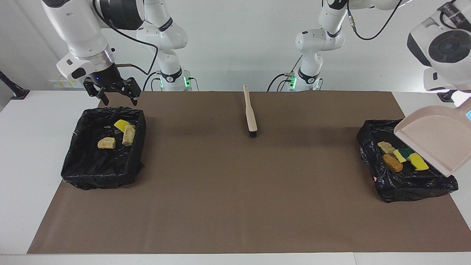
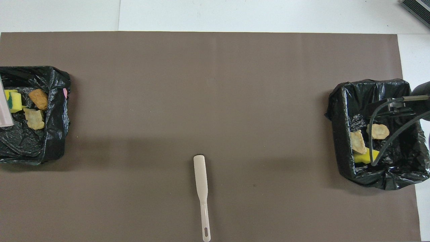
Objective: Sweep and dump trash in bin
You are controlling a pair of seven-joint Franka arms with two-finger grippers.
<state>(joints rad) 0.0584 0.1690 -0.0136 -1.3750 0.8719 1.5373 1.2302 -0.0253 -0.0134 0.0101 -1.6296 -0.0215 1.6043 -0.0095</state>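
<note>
While the left tool itself sits out of view past the frame's edge at the left arm's end of the bench, pinching the handle of the beige dustpan, the pan hangs tilted over the black-lined bin there. In that bin lies part of the trash: a tan chunk, an orange-brown chunk, a yellow-and-green sponge and a yellow sponge bit, these last two just under the pan's lower lip.

The right tool hovers with its fingers spread wide and nothing between them, over the half, away from the robots, of the other black-lined bin at the right arm's end. Below it in this bin rest a yellow sponge piece, a beige chunk touching it, and a tan piece near them.

The brush lies on the brown mat between the bins, close to the robots.
</note>
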